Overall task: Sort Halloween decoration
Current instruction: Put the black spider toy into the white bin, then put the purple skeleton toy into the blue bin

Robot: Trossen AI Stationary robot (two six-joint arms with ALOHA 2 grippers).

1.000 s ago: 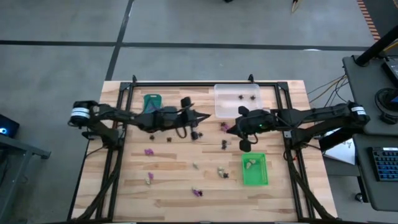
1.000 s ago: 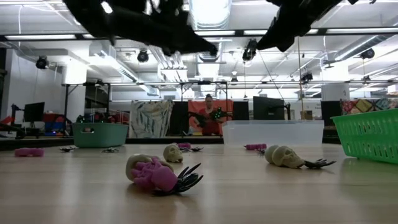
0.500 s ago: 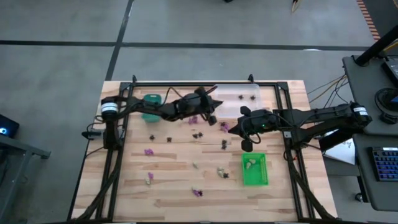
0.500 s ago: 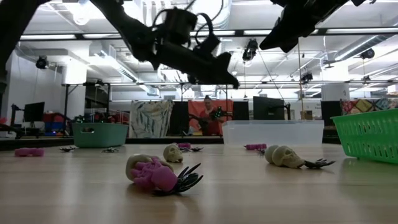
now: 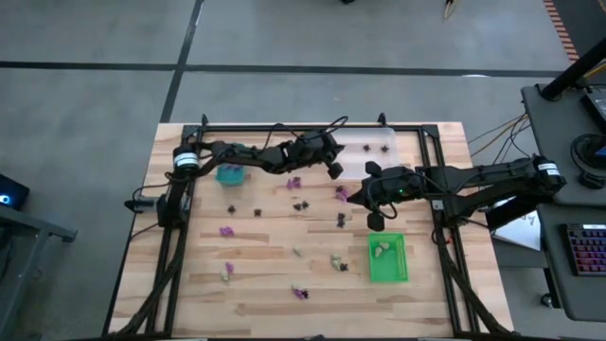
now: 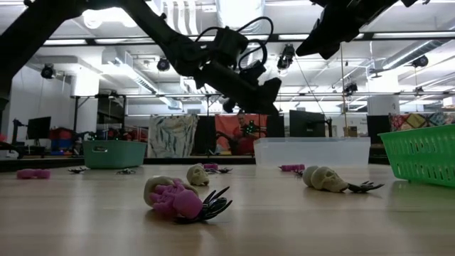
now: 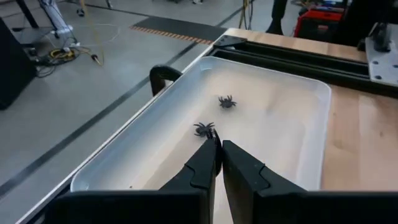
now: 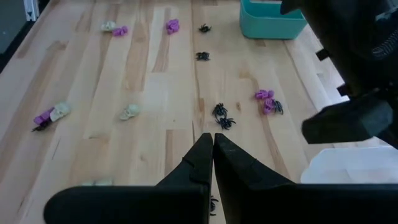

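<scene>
Halloween decoration pieces lie scattered over the wooden counter (image 5: 256, 284): purple trinkets (image 5: 226, 230), small black spiders (image 5: 299, 205) and pale skulls (image 5: 227, 272), with two black spiders (image 7: 204, 129) already in the clear tray (image 5: 379, 159) and pale pieces in the bright green tray (image 5: 401, 270). A teal tray (image 5: 230, 174) sits toward the left of the far edge.

The left end effector (image 5: 332, 169) hangs over the near-left corner of the clear tray, its fingers together; in the left wrist view the tips sit just above one spider, and whether a further spider is pinched between them cannot be told. The right end effector (image 5: 372, 218) waits over the middle of the counter, just above the green tray, fingers also together and holding nothing visible.

The step in hand appears to be delivering a black spider to the clear tray. To do it well, the left arm should stay well inside the tray wall before parting its fingers, since so light a piece could cling to a finger or bounce out. Opening fully and pausing a moment would help it fall. Lifting straight up afterward would avoid clipping the tray rim or the right arm close by.
</scene>
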